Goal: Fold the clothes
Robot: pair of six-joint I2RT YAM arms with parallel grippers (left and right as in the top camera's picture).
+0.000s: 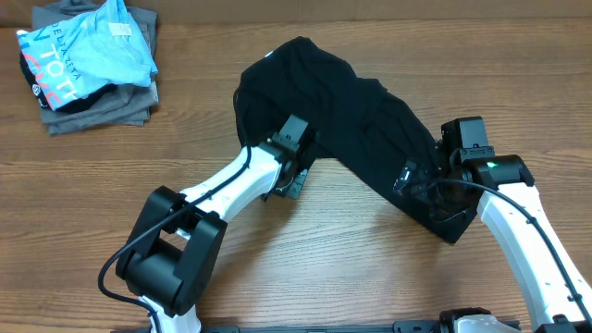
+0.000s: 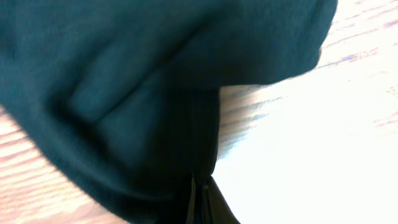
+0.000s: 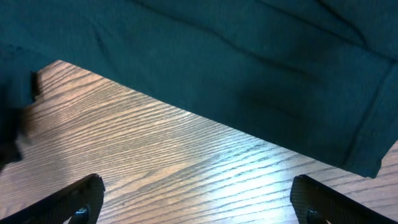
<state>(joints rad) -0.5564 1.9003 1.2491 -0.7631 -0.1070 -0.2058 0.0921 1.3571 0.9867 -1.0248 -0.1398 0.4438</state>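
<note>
The left gripper (image 2: 202, 193) was pinched shut on a fold of the black T-shirt (image 1: 342, 102), which lay bunched mid-table between the arms. The right gripper (image 3: 199, 205) hung wide apart and empty over the wooden table (image 3: 186, 155), just short of the shirt's hem. This looked like the opening step, taking hold to spread the shirt flat. Next, the right needed its own grip on that hem. The light blue shirt (image 1: 88, 55) atop the folded grey garments (image 1: 102, 111) bore white and red lettering, too creased to read.
</note>
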